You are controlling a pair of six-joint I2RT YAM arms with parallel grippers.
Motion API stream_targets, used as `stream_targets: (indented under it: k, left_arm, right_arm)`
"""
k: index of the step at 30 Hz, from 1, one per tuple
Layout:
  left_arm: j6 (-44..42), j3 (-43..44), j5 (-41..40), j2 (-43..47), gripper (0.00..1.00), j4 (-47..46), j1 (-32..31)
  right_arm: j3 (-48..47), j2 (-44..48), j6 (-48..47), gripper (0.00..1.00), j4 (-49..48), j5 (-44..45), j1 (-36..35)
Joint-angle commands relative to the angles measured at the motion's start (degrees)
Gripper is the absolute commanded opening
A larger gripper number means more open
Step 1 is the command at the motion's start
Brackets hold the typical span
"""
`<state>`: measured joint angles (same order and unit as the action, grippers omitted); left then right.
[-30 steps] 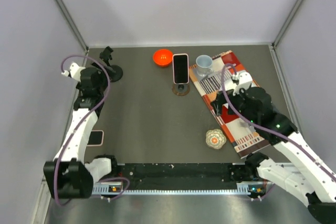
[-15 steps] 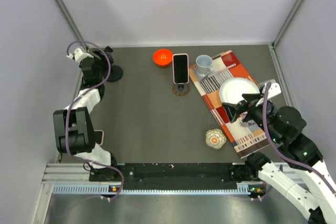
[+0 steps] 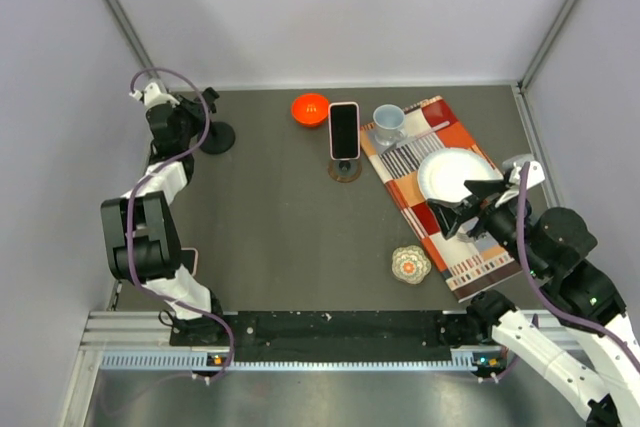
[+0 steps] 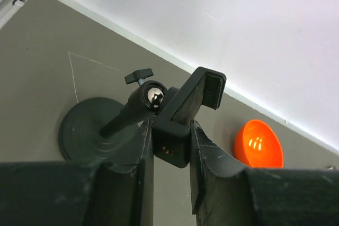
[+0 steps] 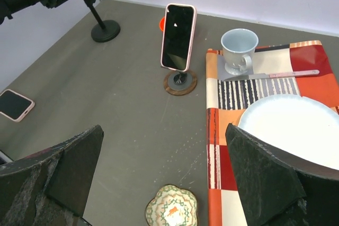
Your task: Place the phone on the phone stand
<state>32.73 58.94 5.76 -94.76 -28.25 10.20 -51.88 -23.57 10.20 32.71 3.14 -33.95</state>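
Clamp stand (image 3: 213,133): far-left corner of table, close to far edge.
Flat phone (image 3: 184,262): on table at left edge, toward near-left corner, well apart from clamp stand.
Bowl (image 3: 310,108): at far edge, just left of propped phone.
Propped phone (image 3: 343,129): upright on disc stand, near far edge at mid-width, between bowl and mug.
Disc stand (image 3: 345,170): beneath propped phone, just left of placemat.
Placemat (image 3: 400,162): right half of table, aslant from far edge toward near-right corner.
Mug (image 3: 389,121): on far end of placemat.
Plate (image 3: 450,169): on placemat, nearer than mug, toward right edge.
Knife (image 5: 286,73): on placemat between mug and plate.
Small dish (image 3: 410,265): on table, just left of placemat, toward near edge.
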Motion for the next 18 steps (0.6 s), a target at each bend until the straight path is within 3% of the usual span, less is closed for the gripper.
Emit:
stream_targets:
  k: [1, 5, 7, 10, 12, 14, 18]
  left_arm:
    - [-2.9, -0.2, 8.9, 5.6, 0.0, -2.3, 0.3]
    - [-0.6, -5.5, 16.5, 14.0, 0.0, 1.4, -0.3]
    - [-1.1, -6.5, 19.8, 19.1, 0.0, 9.3, -1.2]
    - [-2.1, -9.2, 27.9, 25.0, 0.0, 13.5, -3.2]
    - [-5.6, -9.4, 36.8, 27.3, 0.0, 17.9, -5.4]
    - [-12.6, -8.9, 39.1, 28.9, 0.0, 25.7, -9.1]
    - [-18.1, -10.6, 41.8, 29.5, 0.0, 26.1, -17.7]
  right_arm:
    - [-0.4, -1.5, 0.4, 0.99, -0.5, -0.9, -0.1]
    - [1.0, -5.2, 0.0, 0.99, -1.2, -1.6, -0.1]
    - [1.7, -8.0, -0.1, 0.99, -1.8, -2.9, -0.1]
    - [2.6, -12.4, 0.8, 0.98, -3.8, -6.5, -0.1]
    - [2.7, -15.0, 3.8, 0.98, -4.8, -8.5, 0.0]
    - [2.4, -19.1, 6.2, 0.98, -5.1, -10.0, -0.5]
    - [2.5, -22.6, 10.5, 0.99, -6.3, -6.8, -4.9]
